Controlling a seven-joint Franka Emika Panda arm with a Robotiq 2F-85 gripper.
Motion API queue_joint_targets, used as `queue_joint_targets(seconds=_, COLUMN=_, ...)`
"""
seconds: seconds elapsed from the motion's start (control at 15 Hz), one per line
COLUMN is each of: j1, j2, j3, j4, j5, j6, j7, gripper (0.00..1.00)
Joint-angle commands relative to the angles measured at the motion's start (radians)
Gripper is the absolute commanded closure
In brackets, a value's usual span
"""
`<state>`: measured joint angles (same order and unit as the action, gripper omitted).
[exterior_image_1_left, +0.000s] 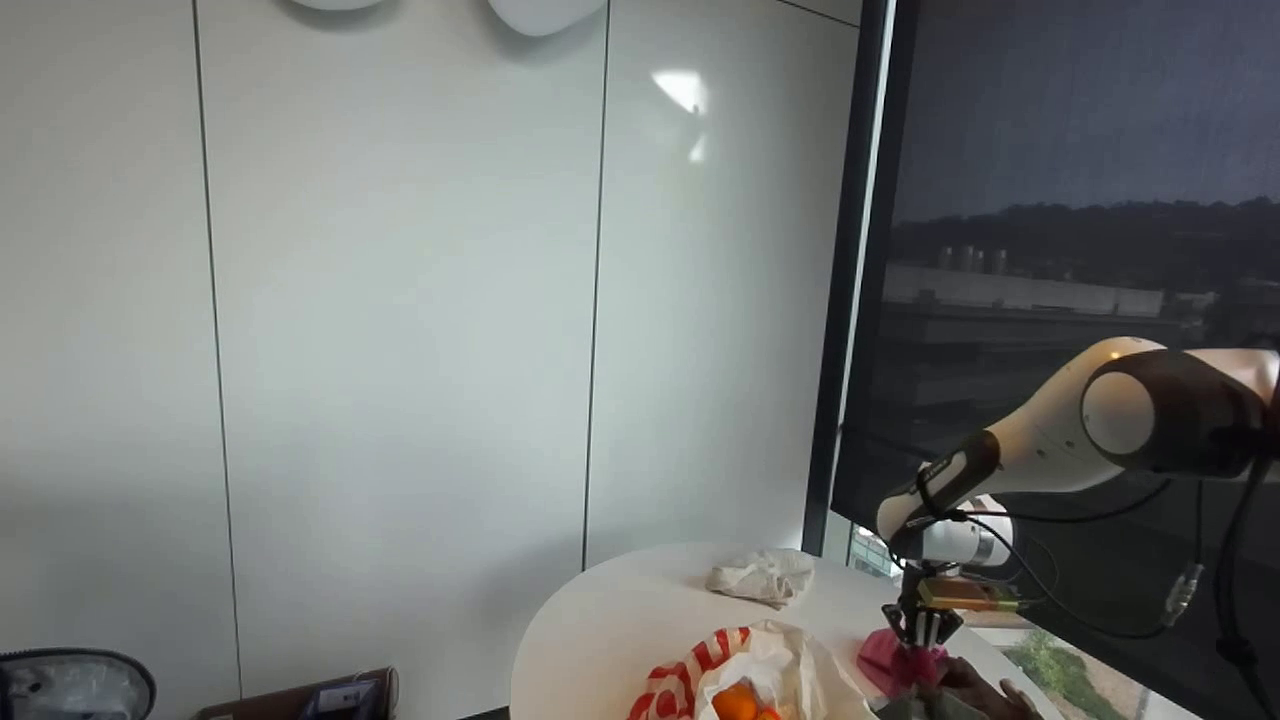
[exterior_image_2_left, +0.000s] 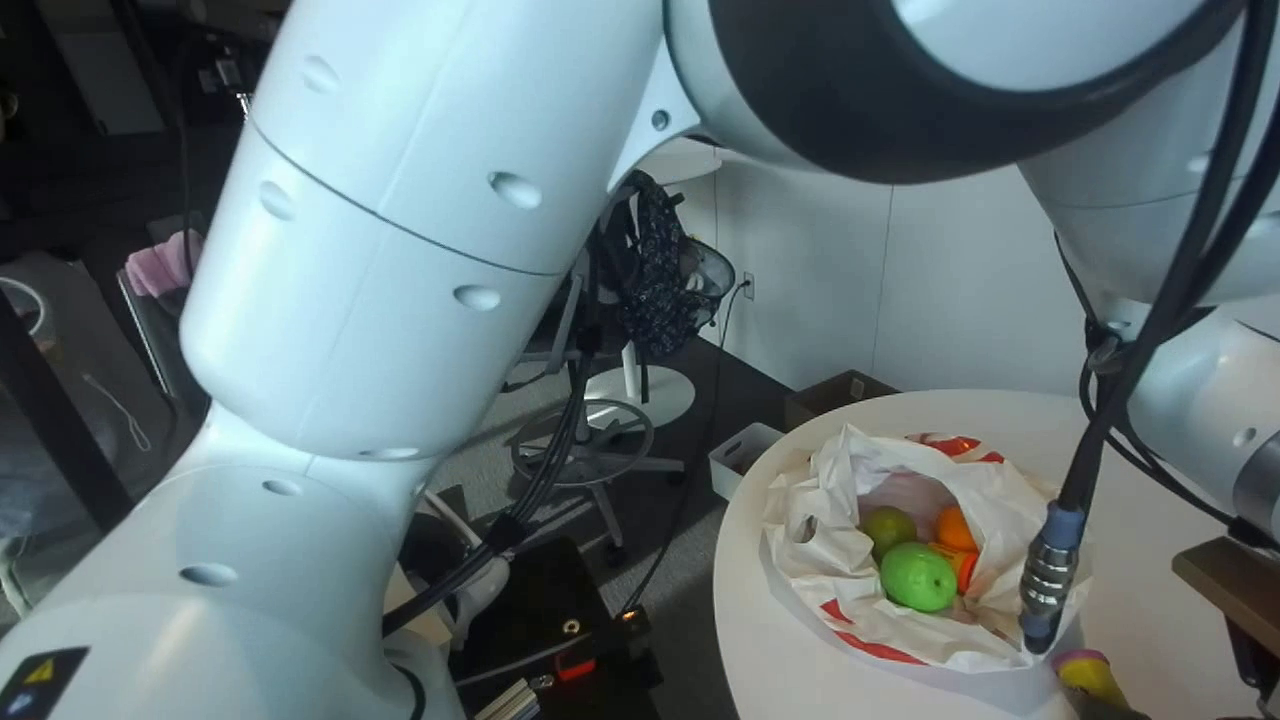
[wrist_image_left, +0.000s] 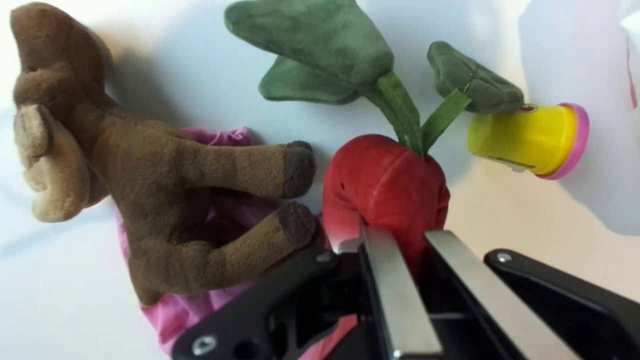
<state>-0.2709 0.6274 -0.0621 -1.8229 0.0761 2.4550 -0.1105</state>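
In the wrist view a red plush radish (wrist_image_left: 395, 185) with green leaves (wrist_image_left: 325, 40) lies across my fingertips. My gripper (wrist_image_left: 407, 237) has its two fingers pressed in around the radish's lower part, red fabric showing between them. To the left a brown plush animal (wrist_image_left: 150, 155) rests on a pink cloth (wrist_image_left: 235, 135), its feet pointing at the radish. A yellow tub (wrist_image_left: 525, 140) with a pink lid sits to the right, near a leaf. In an exterior view the gripper (exterior_image_1_left: 925, 640) points down beside the pink cloth (exterior_image_1_left: 878, 662) and the brown plush (exterior_image_1_left: 985, 690); the fingertips are partly hidden.
A white plastic bag (exterior_image_2_left: 810, 560) on the round white table (exterior_image_2_left: 745, 640) holds green and orange fruit (exterior_image_2_left: 918, 578). A crumpled white cloth (exterior_image_1_left: 765, 577) lies further back. Cables hang along the arm. The tub (exterior_image_2_left: 1090, 678) stands just beside the bag.
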Motion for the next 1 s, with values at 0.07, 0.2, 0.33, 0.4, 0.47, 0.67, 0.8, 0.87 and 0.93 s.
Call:
queue_joint_targets(seconds=0.07, j1=-0.05, j2=-0.276, j3=0.057, j4=-0.251, j5=0.059, j6=0.026, j7=-0.215, gripper=0.89)
queue_joint_targets(seconds=0.2, j1=-0.045, j2=-0.369, j3=0.074, j4=-0.335, j5=0.079, j6=0.025, j7=-0.315, gripper=0.89)
queue_joint_targets(seconds=0.33, j1=-0.013, j2=-0.441, j3=0.085, j4=-0.41, j5=0.081, j6=0.024, j7=-0.388, gripper=0.89)
queue_joint_targets(seconds=0.4, j1=0.005, j2=-0.466, j3=0.095, j4=-0.441, j5=0.083, j6=0.032, j7=-0.418, gripper=0.89)
queue_joint_targets(seconds=0.47, j1=0.032, j2=-0.483, j3=0.102, j4=-0.471, j5=0.07, j6=0.039, j7=-0.432, gripper=0.9)
queue_joint_targets(seconds=0.67, j1=0.13, j2=-0.496, j3=0.129, j4=-0.535, j5=0.01, j6=0.062, j7=-0.428, gripper=0.9)
queue_joint_targets(seconds=0.8, j1=0.203, j2=-0.47, j3=0.151, j4=-0.553, j5=-0.056, j6=0.113, j7=-0.391, gripper=0.9)
queue_joint_targets(seconds=0.87, j1=0.238, j2=-0.455, j3=0.158, j4=-0.554, j5=-0.104, j6=0.15, j7=-0.362, gripper=0.9)
queue_joint_targets(seconds=0.93, j1=0.27, j2=-0.44, j3=0.163, j4=-0.551, j5=-0.148, j6=0.178, j7=-0.329, gripper=0.9)
